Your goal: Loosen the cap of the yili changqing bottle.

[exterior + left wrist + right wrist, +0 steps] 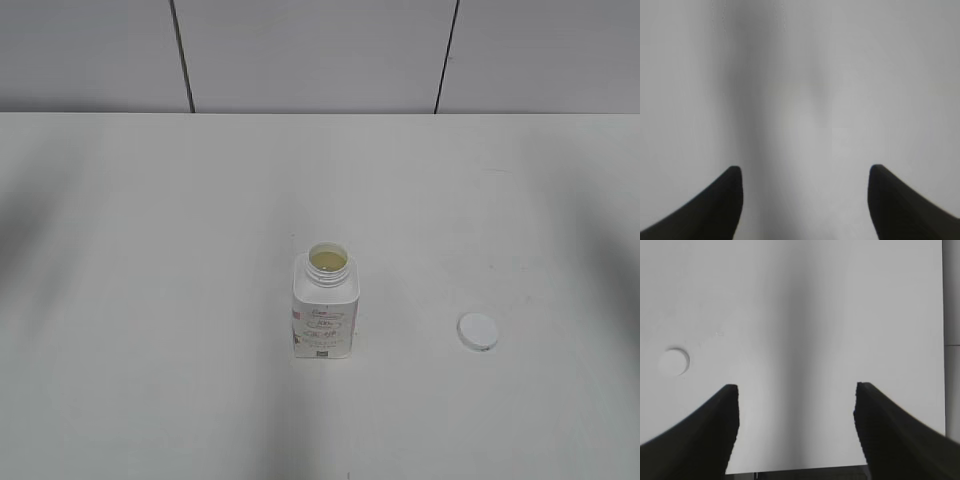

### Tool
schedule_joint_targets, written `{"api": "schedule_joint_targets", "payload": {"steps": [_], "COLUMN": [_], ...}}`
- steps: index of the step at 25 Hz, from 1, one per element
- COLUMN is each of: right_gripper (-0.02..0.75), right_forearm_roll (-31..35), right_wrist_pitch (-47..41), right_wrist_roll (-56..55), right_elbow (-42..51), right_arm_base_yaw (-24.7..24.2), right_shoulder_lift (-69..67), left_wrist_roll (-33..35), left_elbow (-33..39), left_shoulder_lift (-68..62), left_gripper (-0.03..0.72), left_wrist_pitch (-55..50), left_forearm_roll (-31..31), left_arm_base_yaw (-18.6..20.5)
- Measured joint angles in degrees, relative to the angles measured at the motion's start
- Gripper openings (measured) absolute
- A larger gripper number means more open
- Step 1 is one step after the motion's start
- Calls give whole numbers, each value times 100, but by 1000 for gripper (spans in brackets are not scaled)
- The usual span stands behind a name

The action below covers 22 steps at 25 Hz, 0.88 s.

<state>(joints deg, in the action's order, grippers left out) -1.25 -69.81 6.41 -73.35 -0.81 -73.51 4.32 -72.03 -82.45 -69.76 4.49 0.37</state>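
The yili changqing bottle stands upright near the middle of the white table, its neck open and yellowish contents showing inside. The white cap lies flat on the table to the right of the bottle, apart from it; it also shows in the right wrist view at the left. My left gripper is open and empty over bare table. My right gripper is open and empty, with the cap to its left. Neither gripper shows in the exterior view.
The white table reaches back to a grey panelled wall. The table's edge shows at the bottom and right of the right wrist view.
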Motion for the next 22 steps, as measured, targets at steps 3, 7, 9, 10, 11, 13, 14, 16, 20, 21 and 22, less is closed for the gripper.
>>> {"api": "schedule_joint_targets", "payload": {"steps": [3,7,9,10,11,13,14,16,20,21,22], "right_gripper": [567,567,567,567,567,567,567,567,567,567,567], "right_forearm_roll": [0,0,5,12,26,61,76,125,125,125,125], "right_wrist_pitch": [0,0,0,0,0,0,-4,-4,-4,-4,-4], "right_wrist_roll": [0,0,0,0,0,0,0,0,-19,-49,-89], "right_elbow": [365,852,1087,1220,1353,1577,1688,1884,2234,2315,2406], "right_arm_base_yaw": [0,0,0,0,0,0,0,0,0,0,0], "right_shoulder_lift": [476,940,1186,1320,1435,1721,1842,2138,2877,3023,3170], "left_wrist_roll": [0,0,0,0,0,0,0,0,0,0,0], "left_elbow": [479,1022,1247,1364,1457,1650,1727,1917,2254,2365,2431], "left_shoulder_lift": [149,603,952,1121,1335,1752,1952,2487,3432,3750,3960], "left_gripper": [480,480,480,480,480,480,480,480,478,478,478], "left_wrist_pitch": [5,-1,-1,4,4,-1,-1,60,224,251,251], "left_forearm_roll": [-315,-449,-449,-449,-449,-449,-449,-449,-449,-449,-449], "left_arm_base_yaw": [0,0,0,0,0,0,0,0,0,0,0]}}
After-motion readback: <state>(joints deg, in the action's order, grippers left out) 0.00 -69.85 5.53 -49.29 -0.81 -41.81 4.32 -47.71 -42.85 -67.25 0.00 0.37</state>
